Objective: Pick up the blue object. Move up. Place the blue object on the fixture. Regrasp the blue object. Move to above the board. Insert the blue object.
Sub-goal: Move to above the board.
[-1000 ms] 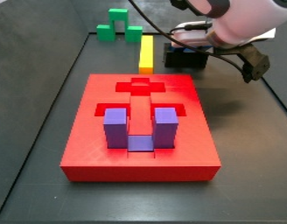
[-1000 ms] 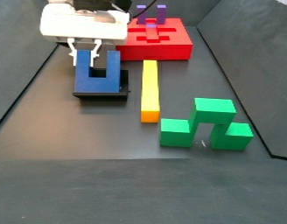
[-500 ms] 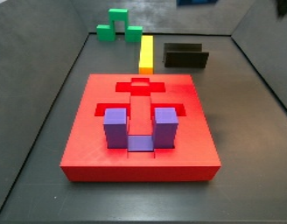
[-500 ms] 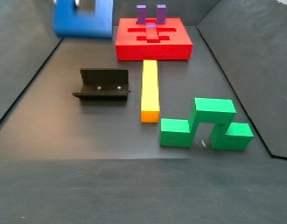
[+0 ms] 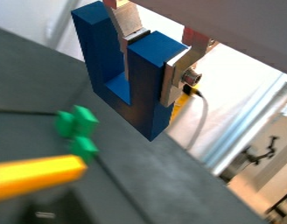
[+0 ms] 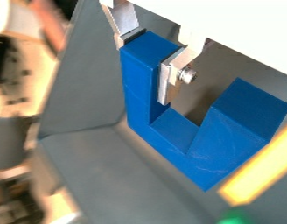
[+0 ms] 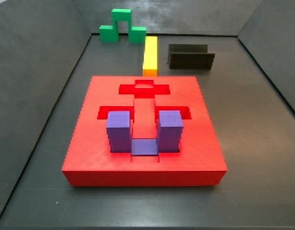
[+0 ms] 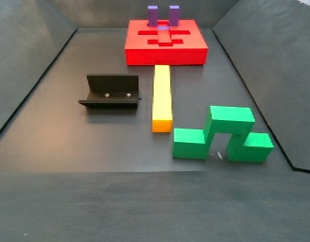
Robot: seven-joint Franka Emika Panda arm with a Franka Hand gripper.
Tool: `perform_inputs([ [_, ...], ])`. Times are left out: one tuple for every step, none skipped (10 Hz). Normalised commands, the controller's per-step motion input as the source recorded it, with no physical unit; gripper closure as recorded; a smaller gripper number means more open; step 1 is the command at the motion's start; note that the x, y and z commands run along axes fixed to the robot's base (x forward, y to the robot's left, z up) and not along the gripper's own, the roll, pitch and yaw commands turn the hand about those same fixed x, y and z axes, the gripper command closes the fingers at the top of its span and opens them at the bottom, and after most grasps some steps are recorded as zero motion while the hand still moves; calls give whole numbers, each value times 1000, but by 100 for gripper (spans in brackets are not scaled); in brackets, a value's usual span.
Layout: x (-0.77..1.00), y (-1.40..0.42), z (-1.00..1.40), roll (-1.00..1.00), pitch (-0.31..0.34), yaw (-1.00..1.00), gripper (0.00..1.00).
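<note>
In both wrist views my gripper (image 5: pixel 154 54) (image 6: pixel 150 54) is shut on one upright prong of the blue object (image 5: pixel 115 66) (image 6: pixel 170 131), a dark-blue U-shaped block. It hangs in the air, well above the floor. Neither the gripper nor the blue object shows in the side views. The fixture (image 7: pixel 191 58) (image 8: pixel 110 92), a small black block, stands bare on the floor. The board (image 7: pixel 90 153) (image 8: pixel 164 59), a large red slab with shaped recesses, carries a purple U-shaped block (image 7: pixel 144 133) (image 8: pixel 163 13).
A yellow bar (image 7: pixel 151 52) (image 8: pixel 162 95) lies between the fixture and the green blocks (image 7: pixel 120 27) (image 8: pixel 221 132). The yellow bar (image 5: pixel 35 175) and a green block (image 5: pixel 76 127) show far below in a wrist view. Dark walls enclose the floor.
The gripper, shut on the blue object at the fixture a second ago, has risen with it out of both side views. The fixture now stands empty.
</note>
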Motion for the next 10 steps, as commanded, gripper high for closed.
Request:
perform_inputs([
  [-1346, -1400, 260, -1000, 74, -103, 100],
  [-1400, -1398, 224, -1000, 72, -92, 100],
  [-1400, -1392, 221, -1000, 79, -86, 100],
  [-1400, -1381, 212, -1000, 86, -76, 100],
  [-703, -675, 99, -1000, 90, -69, 100],
  [-334, -303, 33, -1000, 95, -63, 100],
  [-149, -141, 16, -1000, 105, -59, 100],
  [-109, -81, 28, -1000, 84, -46, 100],
  [-104, -17, 6, -1000, 59, -37, 100],
  [-86, 16, 2, -945, 41, -35, 100],
])
